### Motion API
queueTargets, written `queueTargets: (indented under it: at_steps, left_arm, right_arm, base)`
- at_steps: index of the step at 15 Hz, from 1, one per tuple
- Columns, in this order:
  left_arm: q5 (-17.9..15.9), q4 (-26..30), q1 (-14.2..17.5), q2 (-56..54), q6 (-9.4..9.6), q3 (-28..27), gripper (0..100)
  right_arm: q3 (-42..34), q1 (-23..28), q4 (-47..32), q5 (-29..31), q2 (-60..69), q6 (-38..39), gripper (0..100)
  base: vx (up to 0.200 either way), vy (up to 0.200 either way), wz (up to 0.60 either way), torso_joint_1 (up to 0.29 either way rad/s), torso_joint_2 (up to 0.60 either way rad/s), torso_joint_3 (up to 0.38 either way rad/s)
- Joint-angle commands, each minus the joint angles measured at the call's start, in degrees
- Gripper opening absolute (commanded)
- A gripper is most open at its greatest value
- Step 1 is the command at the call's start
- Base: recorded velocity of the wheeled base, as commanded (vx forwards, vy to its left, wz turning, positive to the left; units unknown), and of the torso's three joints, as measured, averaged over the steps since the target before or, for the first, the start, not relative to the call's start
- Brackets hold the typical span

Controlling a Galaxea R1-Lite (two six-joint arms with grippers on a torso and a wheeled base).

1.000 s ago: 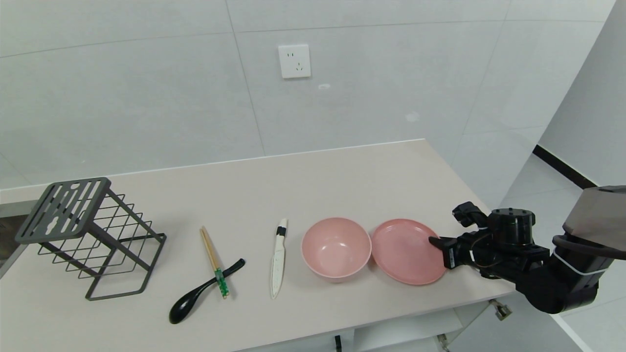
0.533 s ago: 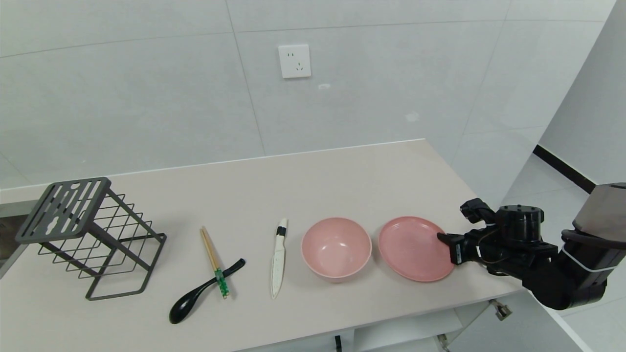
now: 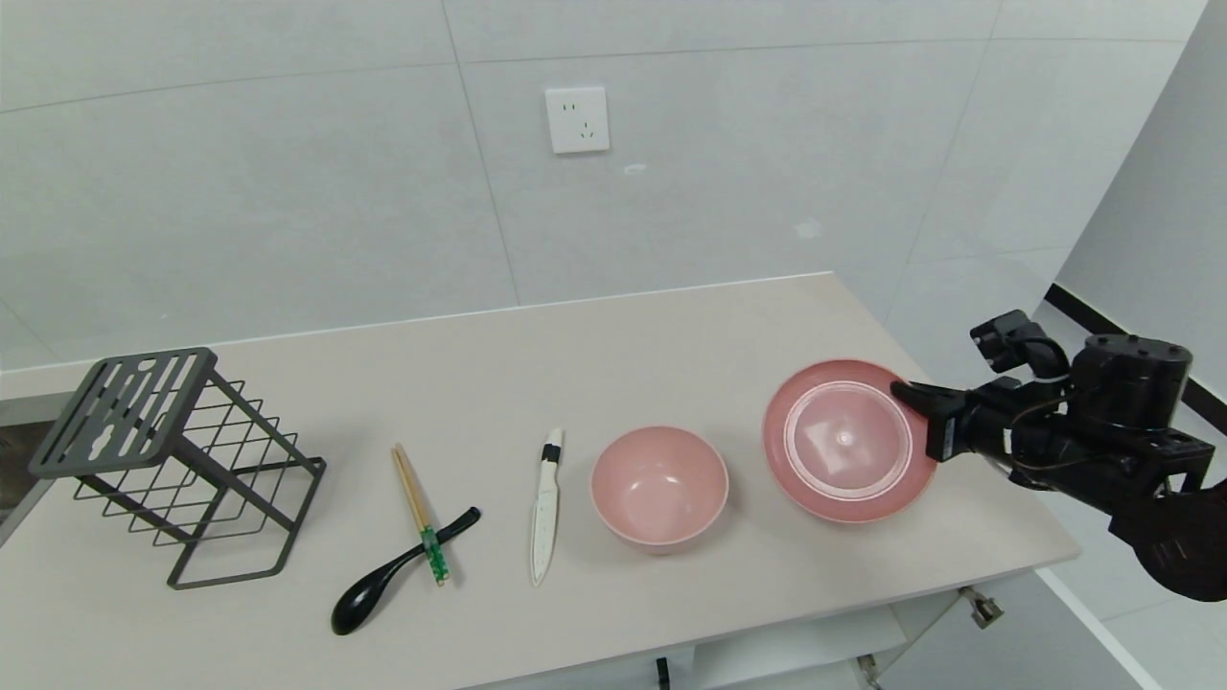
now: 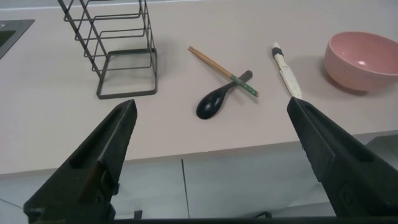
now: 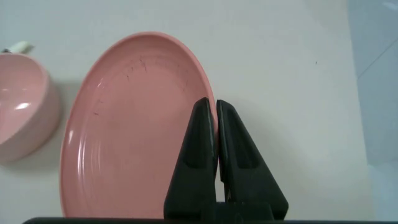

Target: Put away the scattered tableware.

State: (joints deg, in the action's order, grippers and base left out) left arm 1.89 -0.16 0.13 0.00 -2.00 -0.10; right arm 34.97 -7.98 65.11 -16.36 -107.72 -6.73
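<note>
the left gripper (image 4: 211, 106) hangs off the front edge of the table (image 4: 37, 81), jaws wide apart. from the left edge: wire rack (image 3: 177, 460), chopsticks (image 3: 412, 489) crossing a black spoon (image 3: 362, 596), knife (image 3: 544, 508), pink bowl (image 3: 659, 487). near the right edge the right gripper (image 3: 911, 395) is clamped on the rim of the pink plate (image 3: 844, 441), held tilted above the table. it looks light, stiff and slick; a rim pinch may let it swivel, so a deeper bite seems wiser.

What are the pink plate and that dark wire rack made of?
Pink round plate: probably plastic or melamine, smooth with a soft sheen and a thin moulded rim. Dark grey wire rack: likely painted metal, thin rigid rods, matte coat.
</note>
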Motion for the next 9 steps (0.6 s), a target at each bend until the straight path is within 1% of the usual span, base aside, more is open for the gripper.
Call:
queueTargets:
  at_steps: [1,3,4,6,7,8,9]
  left_arm:
    - [0.04,-0.02,0.04,0.00,-0.02,0.01,100]
    - [-0.66,-0.90,0.04,0.00,-0.02,0.10,100]
    - [-0.75,-4.85,0.04,0.00,-0.11,0.10,100]
    - [-0.83,-10.74,0.04,0.00,-0.20,0.10,100]
    - [-1.36,-10.83,0.04,0.00,-0.29,0.10,100]
    - [-4.09,-10.92,0.04,0.00,0.07,0.10,100]
    - [-8.22,-10.56,-0.05,0.44,0.51,-0.61,100]
  right_arm:
    - [-5.44,-0.54,1.07,-0.43,9.01,0.05,0]
    - [-8.70,-0.54,1.69,-0.43,14.73,0.31,0]
    - [-9.49,-0.45,1.69,-0.43,17.45,0.40,0]
    - [-11.33,-0.45,1.95,-0.43,21.67,0.58,0]
    - [-12.12,-0.45,1.95,-0.43,23.25,0.66,0]
    - [-13.35,-0.45,1.95,-0.43,24.92,0.66,0]
    - [-14.67,-0.36,1.95,-0.43,26.59,0.84,0]
  base:
    - [0.000,0.000,0.00,0.000,0.00,0.000]
    - [0.000,0.000,0.00,0.000,0.00,0.000]
    - [0.000,0.000,0.00,0.000,0.00,0.000]
    - [0.000,0.000,0.00,0.000,0.00,0.000]
    - [0.000,0.000,0.00,0.000,0.00,0.000]
    - [0.000,0.000,0.00,0.000,0.00,0.000]
    - [0.000,0.000,0.00,0.000,0.00,0.000]
